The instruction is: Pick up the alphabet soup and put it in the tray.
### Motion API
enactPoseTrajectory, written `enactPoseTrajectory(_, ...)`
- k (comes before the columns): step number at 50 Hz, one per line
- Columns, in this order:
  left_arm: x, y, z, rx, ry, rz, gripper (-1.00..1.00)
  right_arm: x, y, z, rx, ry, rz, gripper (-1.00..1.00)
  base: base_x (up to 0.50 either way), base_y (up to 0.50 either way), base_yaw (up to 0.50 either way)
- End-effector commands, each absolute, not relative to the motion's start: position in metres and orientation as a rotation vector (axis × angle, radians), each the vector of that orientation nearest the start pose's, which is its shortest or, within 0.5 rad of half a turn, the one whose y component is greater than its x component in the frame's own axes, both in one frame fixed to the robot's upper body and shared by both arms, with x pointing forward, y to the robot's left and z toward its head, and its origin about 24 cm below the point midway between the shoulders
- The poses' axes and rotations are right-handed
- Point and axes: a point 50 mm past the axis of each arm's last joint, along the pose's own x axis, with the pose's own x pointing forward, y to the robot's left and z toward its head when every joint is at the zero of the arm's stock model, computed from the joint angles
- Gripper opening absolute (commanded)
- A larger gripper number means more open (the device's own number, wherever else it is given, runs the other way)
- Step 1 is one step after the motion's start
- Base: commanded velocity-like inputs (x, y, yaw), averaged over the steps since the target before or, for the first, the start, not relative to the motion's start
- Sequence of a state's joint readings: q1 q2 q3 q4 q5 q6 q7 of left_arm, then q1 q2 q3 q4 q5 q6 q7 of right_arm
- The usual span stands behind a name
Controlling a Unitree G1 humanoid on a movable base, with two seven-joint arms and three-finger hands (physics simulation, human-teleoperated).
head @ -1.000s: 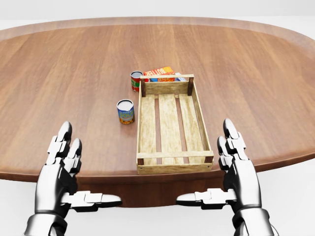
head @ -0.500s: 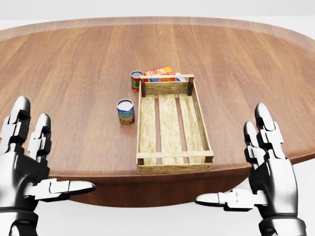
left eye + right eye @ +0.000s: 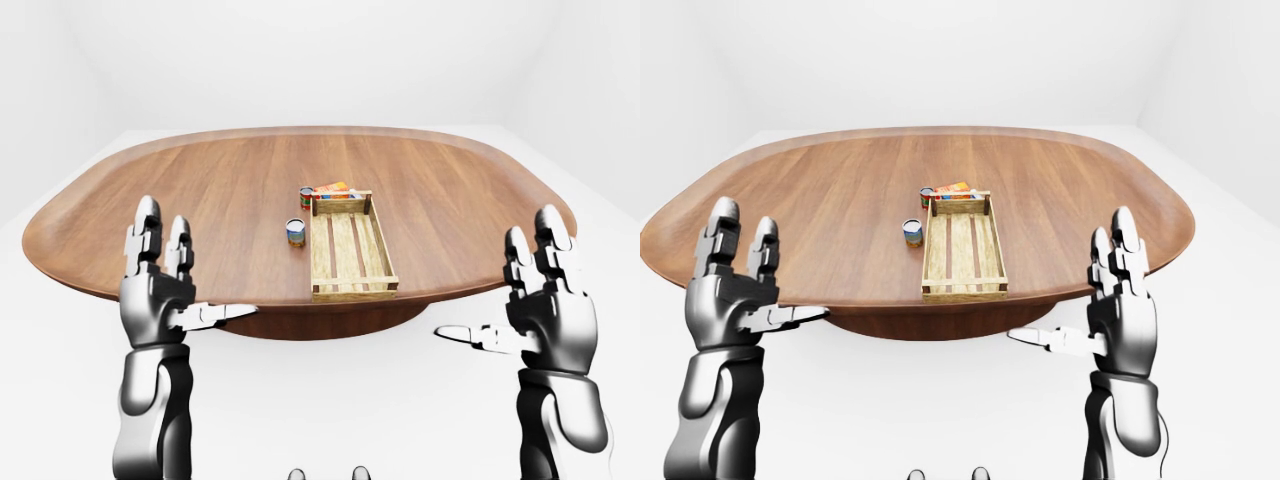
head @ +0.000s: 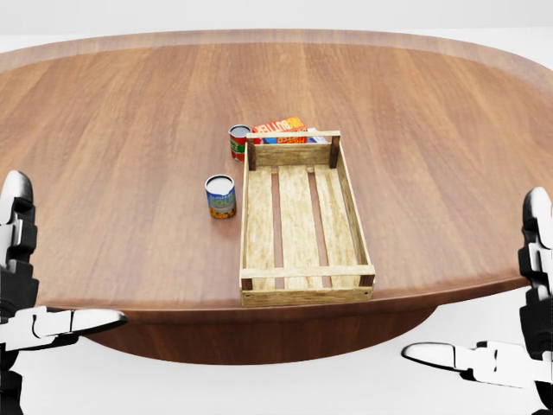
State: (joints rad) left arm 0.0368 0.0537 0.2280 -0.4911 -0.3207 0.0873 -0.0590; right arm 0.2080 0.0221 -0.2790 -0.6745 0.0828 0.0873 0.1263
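Left-eye view: your left robot hand (image 3: 158,290) and right robot hand (image 3: 545,310) sit low in the picture, fingers spread wide, nothing in them.

Head view: the alphabet soup (image 4: 220,197) has a blue-and-yellow label and a silver lid. It's standing upright on the surface (image 4: 130,130), long axis vertical, just left of the tray (image 4: 258,216). Both hands are cropped at the edges here.

Right-eye view: can't read the soup label, too small. The tray's top wall hides part of a box (image 3: 953,187).
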Motion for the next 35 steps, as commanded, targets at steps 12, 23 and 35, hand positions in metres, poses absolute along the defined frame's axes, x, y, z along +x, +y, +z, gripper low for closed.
enactPoseTrajectory(12, 0.215, 0.208, 0.156, -0.196, -0.479, 0.091, 1.0, 0.165, -0.215, 0.165, -0.005, -0.507, -0.179, 0.97, 0.0, 0.0, 0.0)
enactPoseTrajectory(23, 0.214, 0.209, 0.157, -0.196, -0.485, 0.093, 1.0, 0.167, -0.211, 0.164, -0.005, -0.5, -0.161, 0.96, 0.0, -0.5, 0.0)
enactPoseTrajectory(35, 0.211, 0.209, 0.16, -0.195, -0.5, 0.092, 1.0, 0.167, -0.208, 0.165, -0.033, -0.495, -0.153, 0.97, 0.02, -0.07, 0.0)
